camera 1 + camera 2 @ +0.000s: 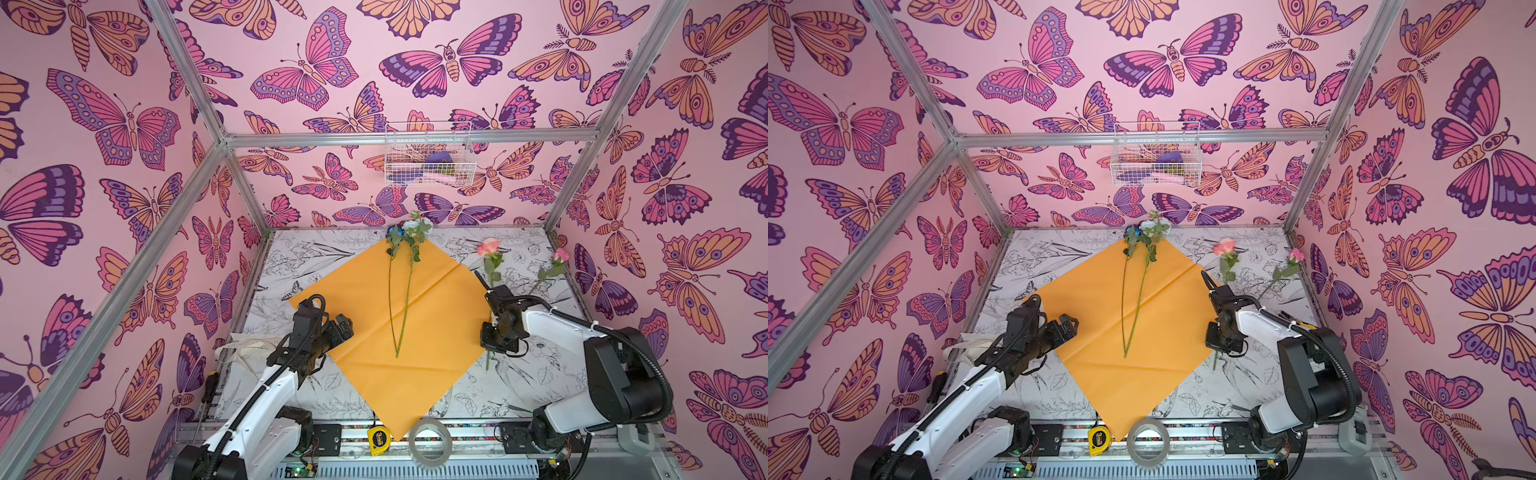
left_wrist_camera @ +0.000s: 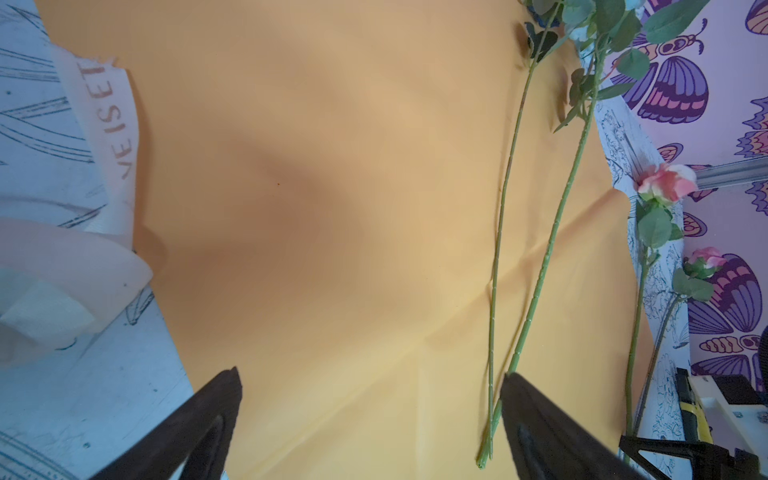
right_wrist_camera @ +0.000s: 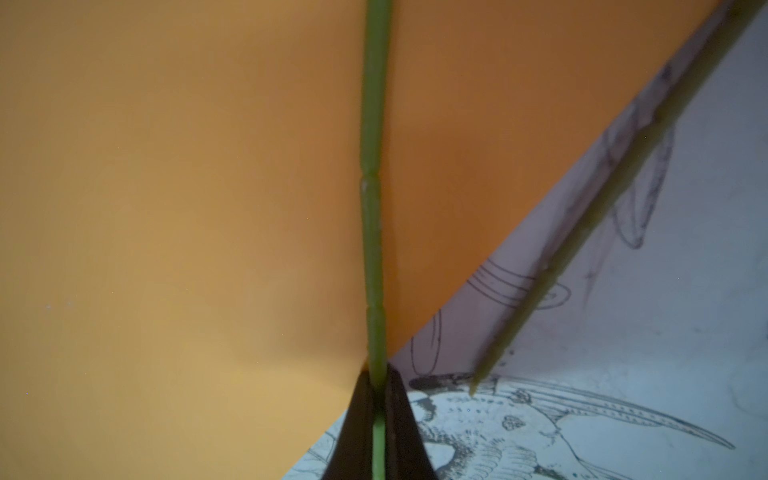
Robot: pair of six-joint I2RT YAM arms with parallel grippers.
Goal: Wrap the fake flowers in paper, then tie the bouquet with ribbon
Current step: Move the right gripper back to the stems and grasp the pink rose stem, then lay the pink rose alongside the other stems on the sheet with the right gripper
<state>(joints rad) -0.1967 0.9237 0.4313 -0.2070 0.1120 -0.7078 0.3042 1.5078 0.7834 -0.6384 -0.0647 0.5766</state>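
Right fingers (image 3: 361, 399) pinch the peach rose's stem (image 3: 372, 208) low down, at 3 o'clock of the orange paper (image 1: 436, 324), on which two roses (image 1: 411, 226) lie toward 12; left fingers (image 2: 536, 415) gape wide at 9. Stems seem light, springy: grip mid-stem

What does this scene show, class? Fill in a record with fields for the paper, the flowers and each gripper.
paper: orange sheet, flat on the table
on paper: blue rose, white rose, lying side by side
beside paper: pink rose, on the table
right gripper: shut on stem of peach rose
left gripper: open, empty, over the paper
tying: not done
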